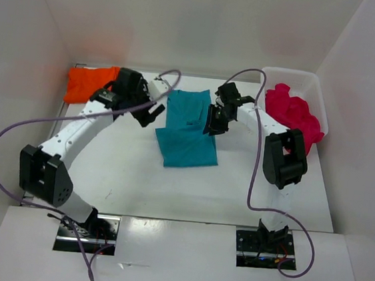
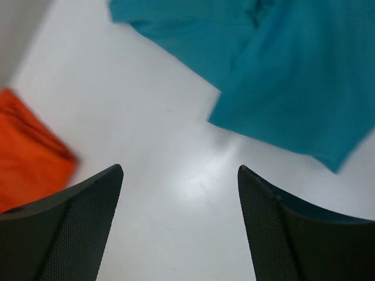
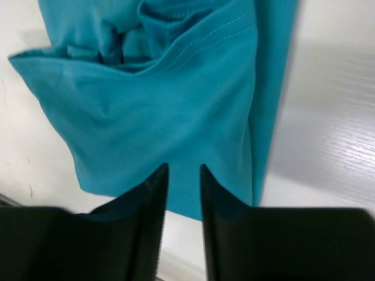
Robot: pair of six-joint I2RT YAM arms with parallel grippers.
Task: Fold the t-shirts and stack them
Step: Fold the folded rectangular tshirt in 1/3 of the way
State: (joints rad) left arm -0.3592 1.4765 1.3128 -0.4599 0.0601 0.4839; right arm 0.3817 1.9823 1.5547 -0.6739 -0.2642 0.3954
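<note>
Mid-table, beside teal t-shirt, left gripper wide apart; right gripper narrowly parted above it.

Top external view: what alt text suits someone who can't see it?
The left gripper and right gripper hover at either side of a partly folded teal t-shirt mid-table. An orange t-shirt lies back left; a pink-red t-shirt fills a white basket back right.

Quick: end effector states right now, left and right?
Left end effector: open, holding nothing.
Right end effector: jaws narrow over the teal shirt; grip cannot be told.
</note>
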